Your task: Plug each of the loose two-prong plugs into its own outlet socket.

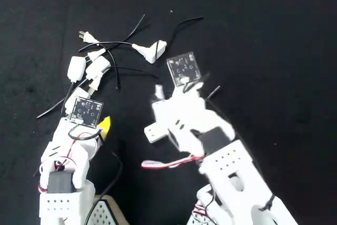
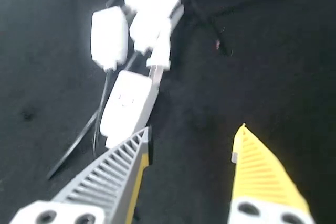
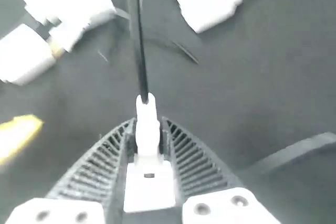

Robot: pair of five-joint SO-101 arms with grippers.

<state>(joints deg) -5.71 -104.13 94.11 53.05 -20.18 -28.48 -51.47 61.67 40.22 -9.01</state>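
Note:
A cluster of white plugs and socket blocks point(image 1: 89, 67) with thin black cords lies at the back left of the black table. One more white plug point(image 1: 151, 51) lies apart, to the cluster's right. My right gripper point(image 3: 148, 124) is shut on a small white plug point(image 3: 147, 114), whose black cord point(image 3: 137, 35) runs away toward the cluster. In the high view this gripper point(image 1: 158, 96) sits mid-table. My left gripper point(image 2: 193, 129) is open with nothing between its fingers. Its grey fingertip point(image 2: 137, 139) is right beside a white block point(image 2: 128, 103) at the cluster's near end, and its yellow finger point(image 1: 105, 125) shows below the cluster.
Loose black cords point(image 1: 131, 30) trail around the cluster and toward the back. A red and white cable point(image 1: 168, 163) hangs by the right arm. The table's right half point(image 1: 284, 67) is bare black cloth.

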